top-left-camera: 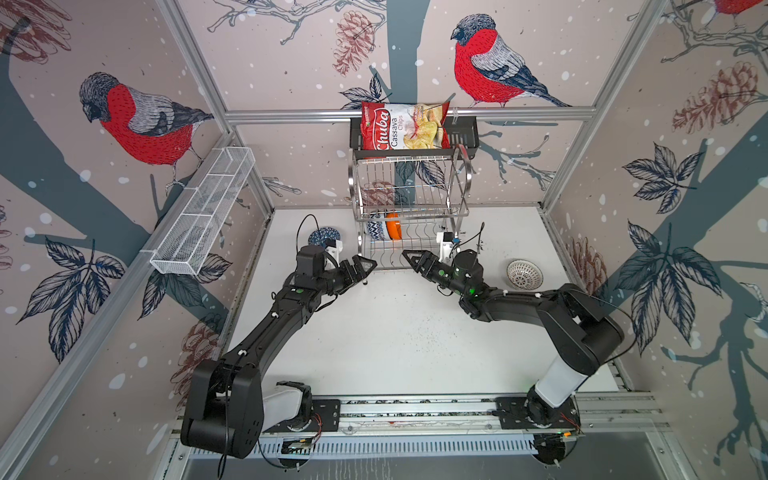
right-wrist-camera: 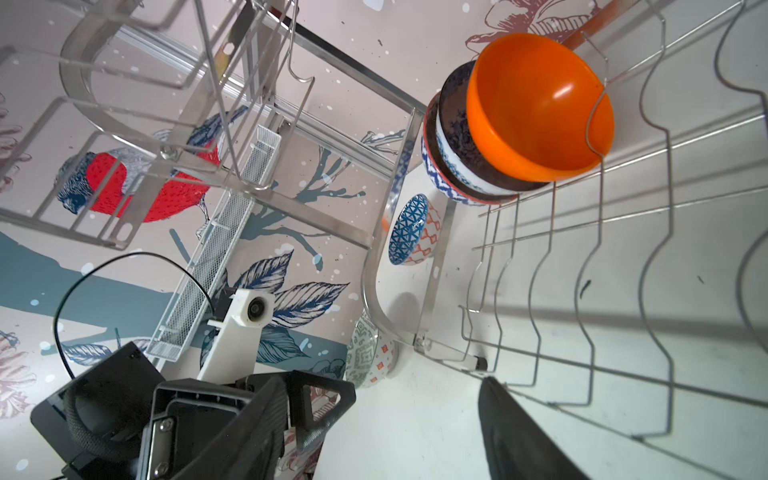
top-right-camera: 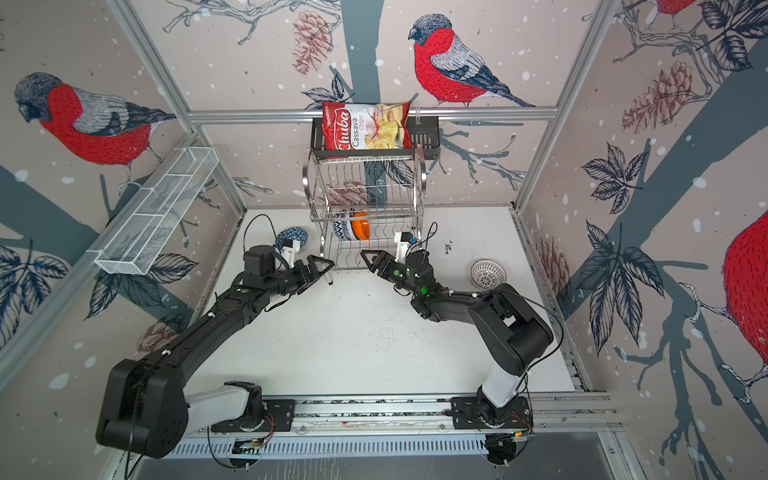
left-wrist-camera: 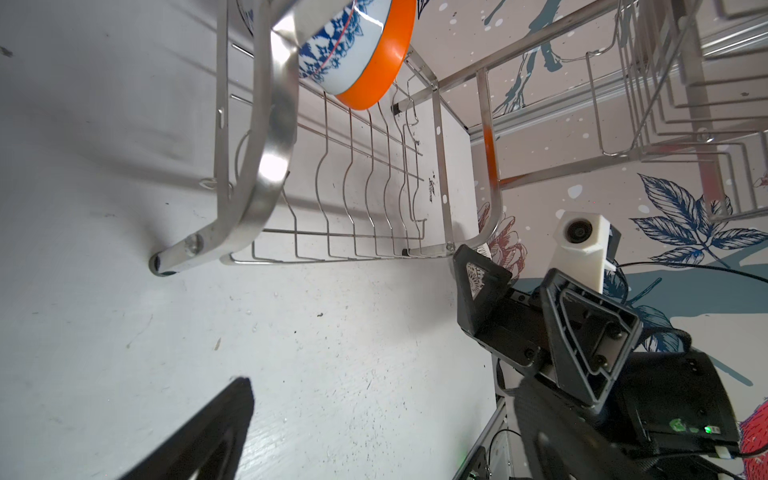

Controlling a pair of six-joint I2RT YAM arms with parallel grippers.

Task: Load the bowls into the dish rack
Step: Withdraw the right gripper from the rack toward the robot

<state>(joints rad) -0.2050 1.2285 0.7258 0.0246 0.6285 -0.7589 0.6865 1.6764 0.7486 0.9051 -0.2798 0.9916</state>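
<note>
Three nested bowls (right-wrist-camera: 498, 137) stand on the lower tier of the dish rack (left-wrist-camera: 270, 166); blue bowl (top-left-camera: 322, 237), grey-green bowl (right-wrist-camera: 365, 353) and white bowl (top-left-camera: 524, 274) sit on the table (top-left-camera: 395, 332) around it. Roughly half done, I judge. My left pincer (top-left-camera: 363, 270) and right pincer (top-left-camera: 409, 258) gape wide, empty.

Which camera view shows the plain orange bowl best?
The right wrist view: the orange bowl is close, its glossy inside facing the camera. Both top views show only a small orange patch inside the dish rack; the left wrist view, just its outer rim.
</note>
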